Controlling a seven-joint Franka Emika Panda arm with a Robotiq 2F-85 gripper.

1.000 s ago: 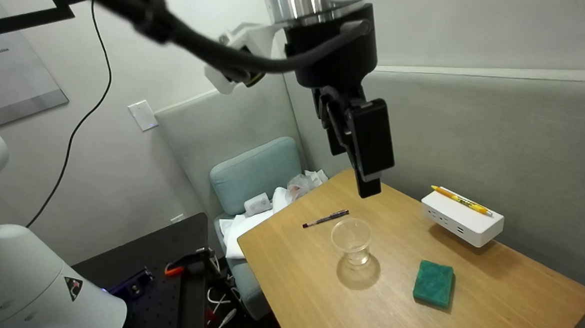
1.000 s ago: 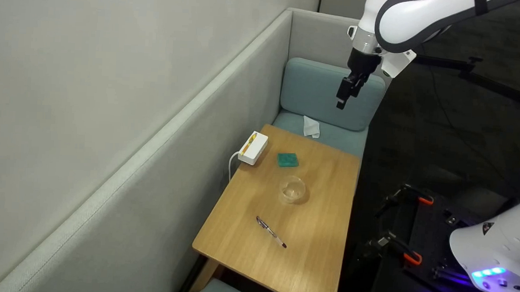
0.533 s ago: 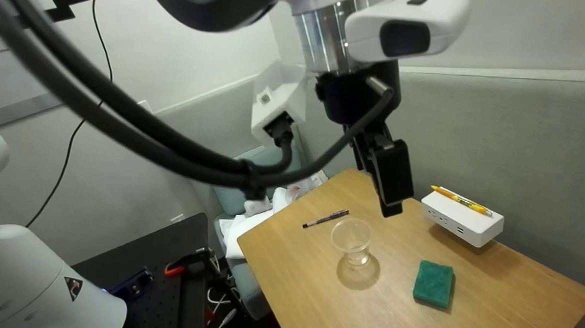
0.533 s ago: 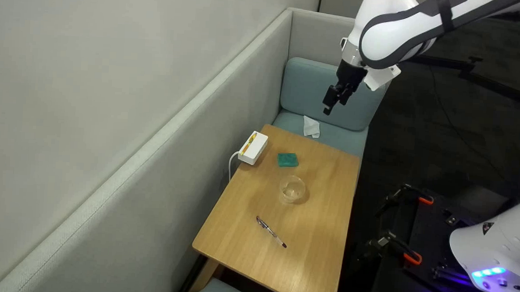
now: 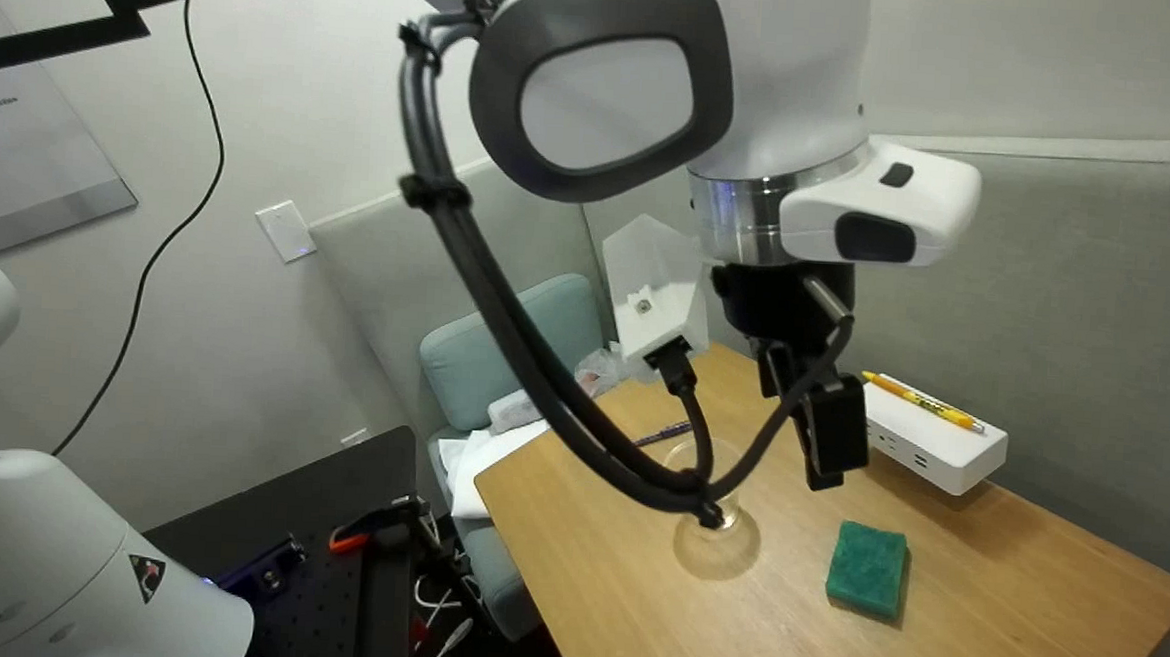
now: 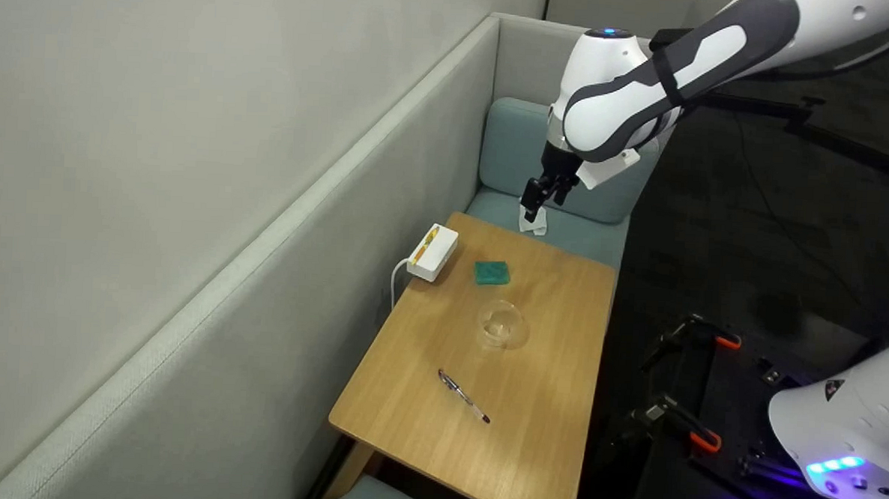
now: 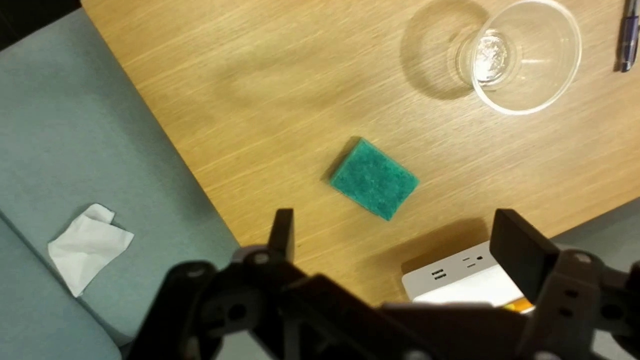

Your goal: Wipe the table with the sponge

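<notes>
Because the sponge [image 7: 375, 180] lies flat and ungrasped on the tabletop [image 7: 215, 115], I judge that the wiping is not yet begun. It has a clear cup [image 7: 515, 61] near one side and a white outlet box [image 7: 465, 281] near another, touching neither. Above, the jaws stand wide apart, holding nothing; so descending, grasping and wiping all remain to do.

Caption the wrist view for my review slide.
Open gripper facing a green sponge flat on a wooden table, near a clear cup and a white power strip.
</notes>
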